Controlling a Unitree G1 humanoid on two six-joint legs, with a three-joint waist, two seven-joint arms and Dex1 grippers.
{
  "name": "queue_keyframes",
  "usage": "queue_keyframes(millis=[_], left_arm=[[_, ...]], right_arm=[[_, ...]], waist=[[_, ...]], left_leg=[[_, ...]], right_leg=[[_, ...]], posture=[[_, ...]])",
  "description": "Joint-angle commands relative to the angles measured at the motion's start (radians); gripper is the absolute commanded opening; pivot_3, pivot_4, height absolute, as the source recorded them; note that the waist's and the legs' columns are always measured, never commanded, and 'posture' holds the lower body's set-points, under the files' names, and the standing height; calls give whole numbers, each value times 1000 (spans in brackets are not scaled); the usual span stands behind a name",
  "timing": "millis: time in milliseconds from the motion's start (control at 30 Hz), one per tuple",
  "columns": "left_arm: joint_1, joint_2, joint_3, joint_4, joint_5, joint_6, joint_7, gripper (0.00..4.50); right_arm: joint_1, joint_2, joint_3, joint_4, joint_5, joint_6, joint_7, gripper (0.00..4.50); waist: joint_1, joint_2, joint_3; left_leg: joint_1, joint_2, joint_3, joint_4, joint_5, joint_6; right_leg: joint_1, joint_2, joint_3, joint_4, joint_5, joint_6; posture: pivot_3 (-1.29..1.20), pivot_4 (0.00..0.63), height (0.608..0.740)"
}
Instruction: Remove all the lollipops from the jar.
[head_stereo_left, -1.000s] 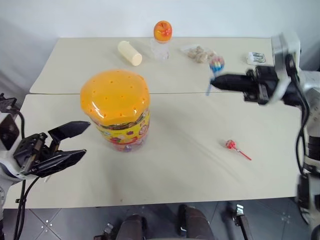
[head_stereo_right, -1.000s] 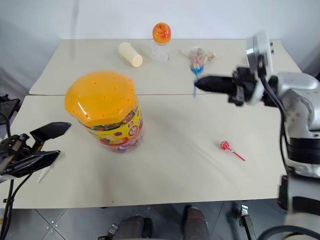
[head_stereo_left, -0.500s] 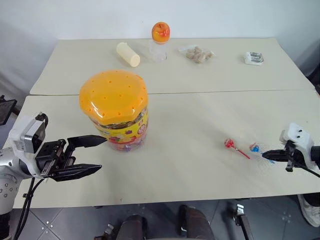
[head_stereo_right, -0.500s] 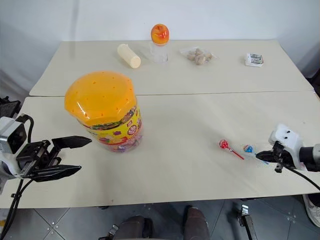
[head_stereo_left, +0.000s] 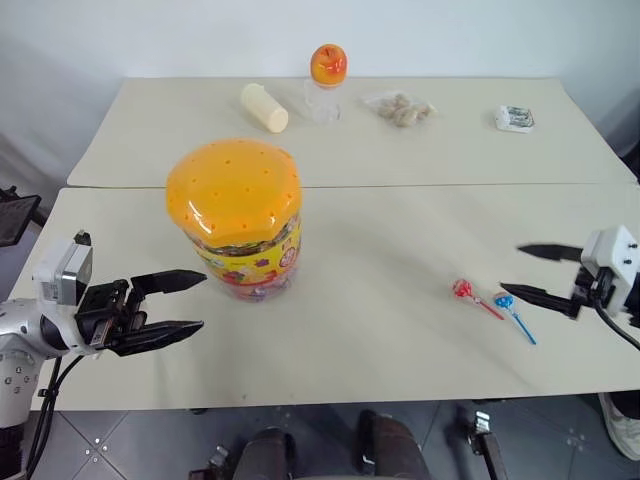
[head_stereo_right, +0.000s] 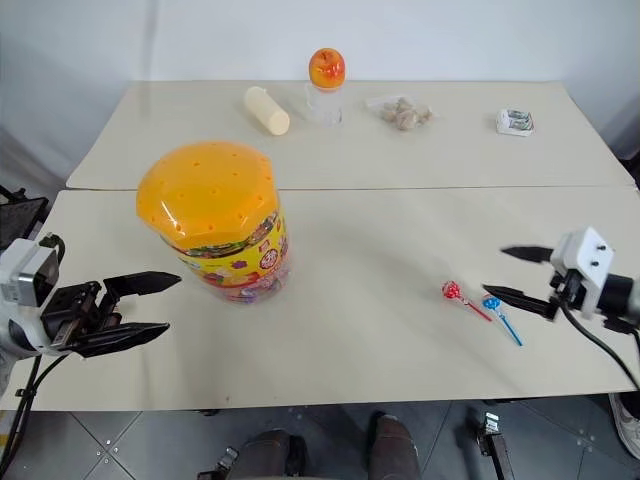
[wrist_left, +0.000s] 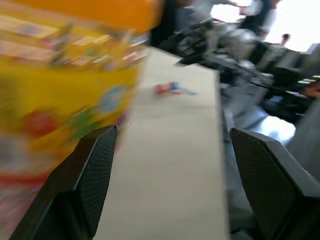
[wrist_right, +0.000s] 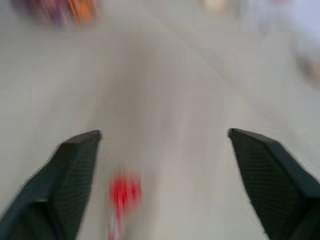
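1. The right gripper (head_stereo_left: 522, 270) has its jaws spread wide and empty, pointing level over the near surface (head_stereo_left: 380, 250).
2. Just ahead of those jaws, off the tip of the nearer finger and not between the two, lies the blue lollipop (head_stereo_left: 504, 301) (its stick runs back toward the surface's near edge).
3. The red lollipop (head_stereo_left: 462, 289) lies right beside the blue one, on the side farther from the right jaws; both rest flat on the surface.
4. The left gripper (head_stereo_left: 196, 301) also has its jaws parted, holding nothing.
5. The jar (head_stereo_left: 236, 219) stands upright just beyond the left jaws, orange lid on, not touched by them.
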Motion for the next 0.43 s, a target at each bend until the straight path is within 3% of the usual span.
queue_keyframes(millis=[33,200,300,433], left_arm=[[-14,2,-32,54,172,-75,143,3803],[-3,-138,-39,51,316,-235,353,3803],[74,-150,-77,-5,386,-238,391,3803],[58,-169,-86,4,417,-296,431,3803]], right_arm=[[-28,82,55,-146,62,40,-50,4437],[-21,277,302,-130,-74,-92,-18,4437],[-75,339,328,-18,-161,-176,-85,4437],[-104,374,329,58,-199,-239,-137,4437]], waist=[[3,0,0],[5,-2,-2],[-1,-2,-2],[1,-2,-2]], left_leg=[[0,0,0,0,0,0],[-1,0,-3,0,-1,-1],[-2,-1,-3,0,-1,-1],[-1,0,-3,0,-1,-1]], right_leg=[[0,0,0,0,0,0],[0,0,-2,0,0,0],[0,0,-2,1,0,0],[0,1,-2,1,0,0]], posture=[[0,150,740],[0,150,740],[0,150,740],[0,150,740]])
